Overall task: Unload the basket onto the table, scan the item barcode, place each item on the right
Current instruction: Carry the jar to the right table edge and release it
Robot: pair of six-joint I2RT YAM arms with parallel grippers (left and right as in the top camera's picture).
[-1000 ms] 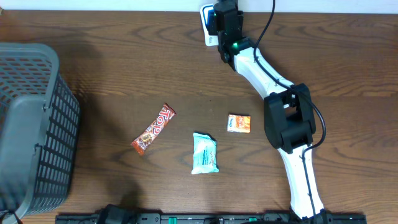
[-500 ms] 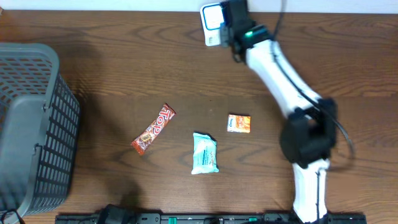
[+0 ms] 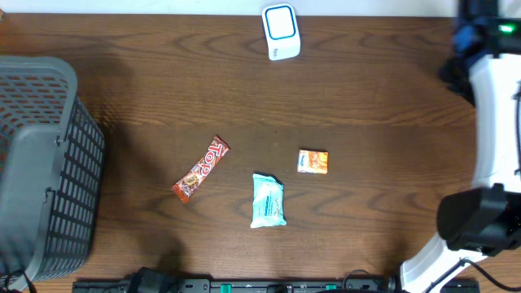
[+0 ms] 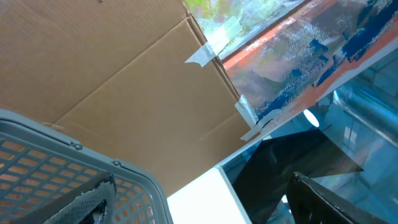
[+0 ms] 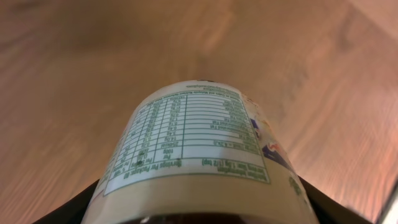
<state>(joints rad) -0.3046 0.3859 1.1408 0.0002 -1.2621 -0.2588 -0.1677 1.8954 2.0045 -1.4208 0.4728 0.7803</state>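
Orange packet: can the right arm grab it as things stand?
Probably not: the right gripper is shut on a labelled bottle. Otherwise the orange packet lies uncovered, touching nothing else.

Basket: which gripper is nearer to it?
Left. The left gripper is beside the basket rim; the right gripper, holding a container, is at the table's opposite edge.

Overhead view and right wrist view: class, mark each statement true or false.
1. The white scanner lies near the top edge of the table. True.
2. The candy bar lies inside the basket. False: it lies on the table, outside the basket.
3. The right gripper holds a labelled container. True.
4. The orange packet rests on the teal packet. False: they lie apart.
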